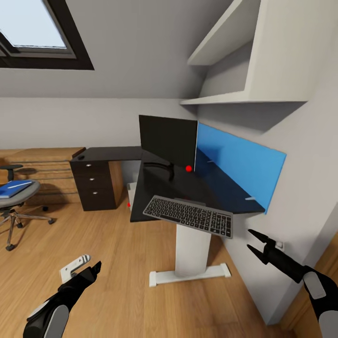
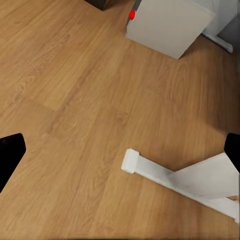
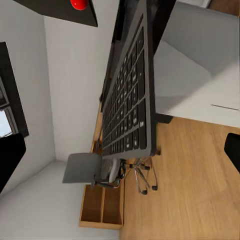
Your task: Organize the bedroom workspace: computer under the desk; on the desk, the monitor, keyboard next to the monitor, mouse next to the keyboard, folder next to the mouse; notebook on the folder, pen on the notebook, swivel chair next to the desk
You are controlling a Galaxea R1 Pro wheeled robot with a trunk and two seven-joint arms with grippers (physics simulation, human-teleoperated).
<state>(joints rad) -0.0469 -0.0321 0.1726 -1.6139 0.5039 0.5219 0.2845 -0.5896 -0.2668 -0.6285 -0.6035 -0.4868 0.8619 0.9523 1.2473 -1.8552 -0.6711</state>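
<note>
The right hand (image 1: 253, 240) hangs empty with its fingers apart, just off the near right corner of the table (image 1: 155, 213), close to the keyboard (image 1: 190, 216). The left hand (image 1: 94, 270) is low over the wood floor (image 1: 122, 291); its fingertips show at the edges of the left wrist view with nothing between them, so it looks spread and empty too.

The keyboard lies on the table's front edge, its right end overhanging, in front of the monitor (image 1: 168, 136). The likely step is to settle it properly beside the monitor. To do that well, I would bring the right hand in level with the table top, close on the overhanging end, and slide rather than lift, pushing inward so nothing tips off the edge. Keep clear of the monitor's foot.

The computer (image 2: 167, 25) stands on the floor under the table. The folder (image 1: 14, 188) lies on the chair (image 1: 19, 199), well apart at the left, and waits for later.
</note>
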